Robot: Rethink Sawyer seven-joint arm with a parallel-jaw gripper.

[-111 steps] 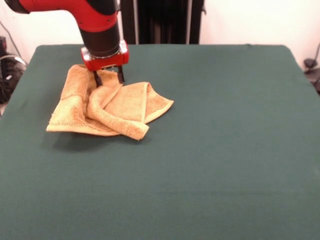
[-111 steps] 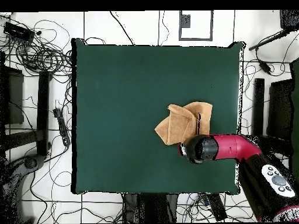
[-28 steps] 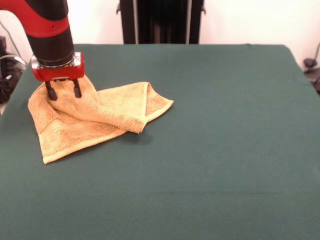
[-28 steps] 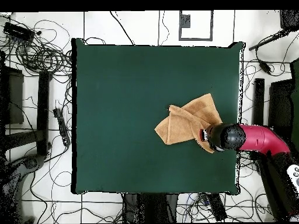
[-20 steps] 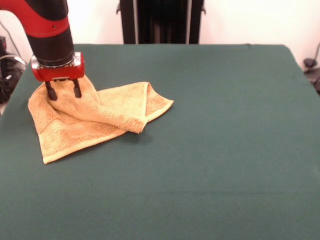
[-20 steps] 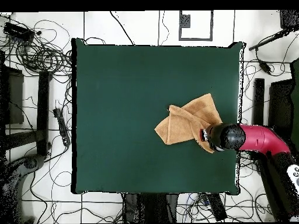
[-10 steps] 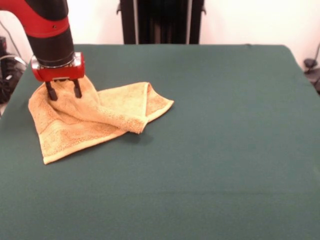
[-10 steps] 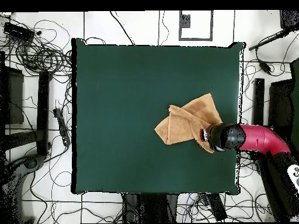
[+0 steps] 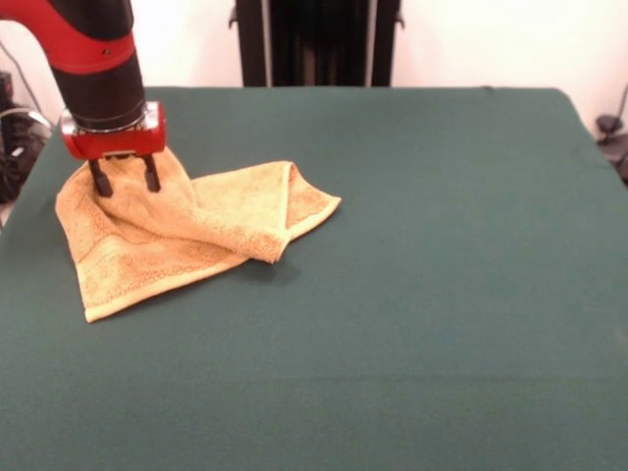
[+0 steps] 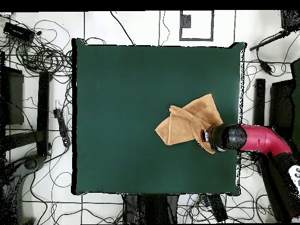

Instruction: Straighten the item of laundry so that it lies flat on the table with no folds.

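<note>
The item of laundry [image 9: 186, 231], a golden-orange towel, lies at the far left of the table [image 9: 442, 245]. Its right part is folded over into a thick roll, while its left part is spread in a single layer down to a near corner. My gripper [image 9: 126, 184] stands upright over the towel's far left corner. Its two black fingers are apart, with their tips down in the cloth, which rises a little between them. In the overhead view the towel [image 10: 184, 123] lies by the table's right edge, and the arm's wrist [image 10: 225, 137] covers the gripper.
Cables and stands [image 10: 41, 58] lie on the floor around the table [image 10: 129, 88]. The table's left edge [image 9: 25, 196] runs close beside the towel. A dark stand [image 9: 314, 44] rises behind the far edge.
Since 5.5 s ago my gripper has moved left with the towel's corner, spreading out the left part. Over the last second nothing has moved.
</note>
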